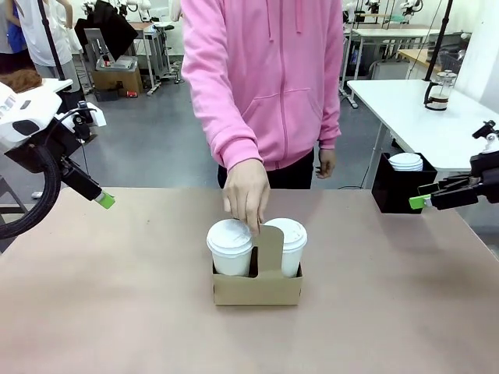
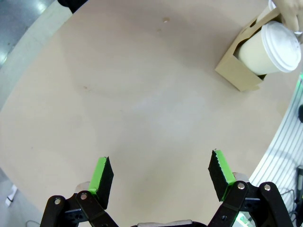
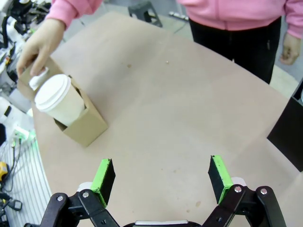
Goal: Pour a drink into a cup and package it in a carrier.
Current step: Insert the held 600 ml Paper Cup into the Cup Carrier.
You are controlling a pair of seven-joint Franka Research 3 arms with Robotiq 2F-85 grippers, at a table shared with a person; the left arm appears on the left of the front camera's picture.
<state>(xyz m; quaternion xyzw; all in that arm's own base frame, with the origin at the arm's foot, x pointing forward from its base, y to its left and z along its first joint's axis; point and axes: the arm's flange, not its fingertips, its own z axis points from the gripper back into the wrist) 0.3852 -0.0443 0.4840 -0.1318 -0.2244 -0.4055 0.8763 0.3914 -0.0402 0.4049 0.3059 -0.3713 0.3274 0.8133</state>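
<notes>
Left pincer [image 1: 105,200]: you see it hanging spread and empty over the left side of the counter [image 1: 117,312], well apart from the carrier; in the left wrist view its green pads [image 2: 100,176] stand wide over bare counter.
Carrier [image 1: 257,284]: the brown cardboard tray sits at mid-counter with its handle tab upright; a lidded white cup fills the left slot [image 1: 231,247] and another the right slot [image 1: 287,245].
Person's hand [image 1: 246,193]: it reaches down from the far side, fingers at the top of the handle tab and touching the left cup's lid.
Drink: a glass jug [image 1: 440,89] stands on the white table behind, well apart from the carrier; you cannot tell its contents at this distance.
Box of lids [image 1: 401,183]: black, at the counter's far right edge, white lids showing on top.
Right pincer [image 1: 421,202]: spread and empty, hovering just beside the black box.
Step in hand: judging by both slots filled, packaging looks essentially done, and the person appears to be settling or taking the carrier.
Next move: keep both arms clear of the hand; nothing visible calls for a grasp.
</notes>
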